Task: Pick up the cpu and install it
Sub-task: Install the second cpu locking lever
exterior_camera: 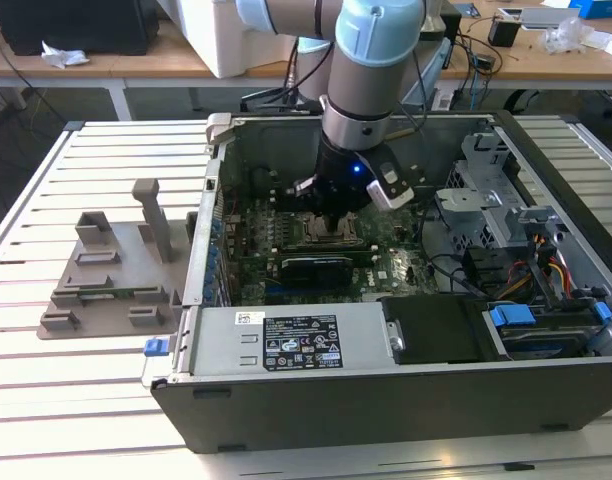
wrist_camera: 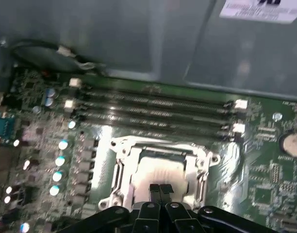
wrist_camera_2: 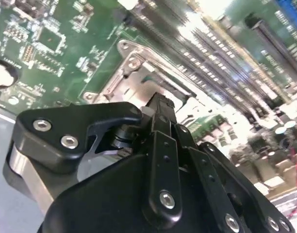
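Directly under the gripper (wrist_camera: 159,190) sits the socket (wrist_camera: 160,165), its metal frame bright with glare in the first wrist view. Fingertips (wrist_camera: 155,190) are pressed together, side by side, right over the socket's middle. They pinch nothing between them.

Cpu: a pale, shiny square surface fills the socket frame just ahead of the fingertips, but glare washes it out; cannot tell if this is the cpu seated or bare socket contacts.

Second wrist view: gripper (wrist_camera_2: 160,104) body blocks most of the socket (wrist_camera_2: 134,73); only one corner of the frame and a strip of its edge show past the black linkage. The tips themselves are in view over the socket.

Beyond the socket from the gripper, four memory slots (wrist_camera: 153,109) run parallel, then the grey case wall (wrist_camera: 139,39).

Exterior view: arm (exterior_camera: 371,70) reaches down into the open case (exterior_camera: 386,400); gripper (exterior_camera: 333,225) low over the board (exterior_camera: 286,255), its tips lost against the dark socket (exterior_camera: 331,235). Off toward the exterior view's left, outside the case, a grey tray (exterior_camera: 111,275) lies on the slatted table (exterior_camera: 46,390).
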`<control>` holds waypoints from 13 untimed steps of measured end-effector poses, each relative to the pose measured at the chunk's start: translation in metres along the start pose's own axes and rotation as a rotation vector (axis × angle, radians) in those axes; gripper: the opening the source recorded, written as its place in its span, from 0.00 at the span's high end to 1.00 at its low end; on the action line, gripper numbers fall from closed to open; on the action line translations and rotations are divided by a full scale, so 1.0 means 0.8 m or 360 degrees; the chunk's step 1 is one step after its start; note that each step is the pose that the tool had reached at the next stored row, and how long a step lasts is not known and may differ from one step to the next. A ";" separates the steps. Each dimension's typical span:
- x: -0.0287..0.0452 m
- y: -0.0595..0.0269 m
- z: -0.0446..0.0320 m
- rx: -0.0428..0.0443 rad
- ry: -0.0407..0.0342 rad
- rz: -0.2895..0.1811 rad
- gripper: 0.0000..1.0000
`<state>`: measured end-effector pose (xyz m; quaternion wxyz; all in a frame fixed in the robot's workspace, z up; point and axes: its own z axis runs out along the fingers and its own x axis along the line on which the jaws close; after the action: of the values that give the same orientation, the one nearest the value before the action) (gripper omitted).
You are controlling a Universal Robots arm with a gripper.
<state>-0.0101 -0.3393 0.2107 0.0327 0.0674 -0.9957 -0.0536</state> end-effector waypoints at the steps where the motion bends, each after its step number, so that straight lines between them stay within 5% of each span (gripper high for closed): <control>1: -0.0008 0.004 0.0004 0.0022 0.0003 0.0001 0.89; 3: -0.0024 0.014 -0.0003 0.0121 0.0016 0.0009 0.89; 4: -0.0024 0.017 -0.0066 0.0143 0.0019 0.0010 0.89; 10: 0.0002 0.023 -0.0519 0.0144 0.0019 0.0011 0.89; 13: 0.0002 0.023 -0.0523 0.0144 0.0019 0.0010 0.89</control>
<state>-0.0096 -0.3252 0.2543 0.0357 0.0659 -0.9972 -0.0080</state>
